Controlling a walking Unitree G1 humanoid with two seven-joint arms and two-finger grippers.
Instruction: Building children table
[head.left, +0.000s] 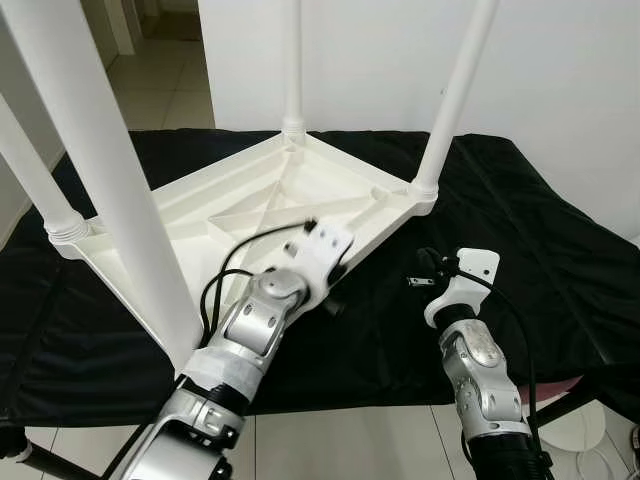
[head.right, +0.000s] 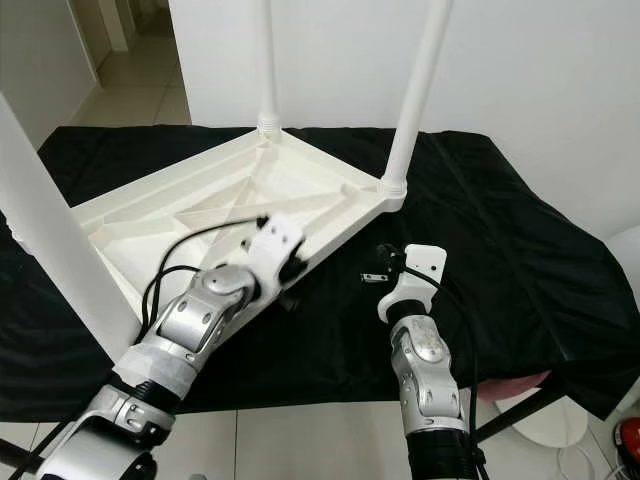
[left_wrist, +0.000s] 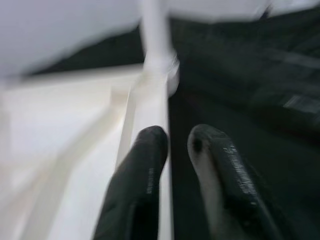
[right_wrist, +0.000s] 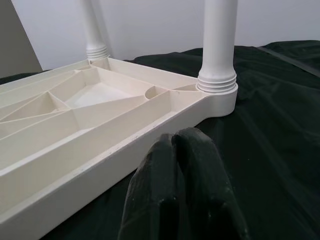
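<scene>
The white children's table (head.left: 250, 210) lies upside down on a black cloth, with its legs standing up. One leg (head.left: 455, 100) rises from the near right corner, and a thick one (head.left: 110, 170) stands close at the left. My left gripper (left_wrist: 177, 137) is at the table's near right rim (left_wrist: 150, 100), with its fingers a narrow gap apart over the edge. That view is blurred. My right gripper (right_wrist: 180, 137) is shut with nothing held. It hovers over the cloth just outside the rim (right_wrist: 100, 165), short of the corner leg (right_wrist: 217, 45).
The black cloth (head.left: 530, 230) covers a low platform that ends near my body. Tiled floor (head.left: 350, 440) lies below its front edge. A white wall (head.left: 560, 70) stands behind. A doorway opens at the far left (head.left: 150, 60).
</scene>
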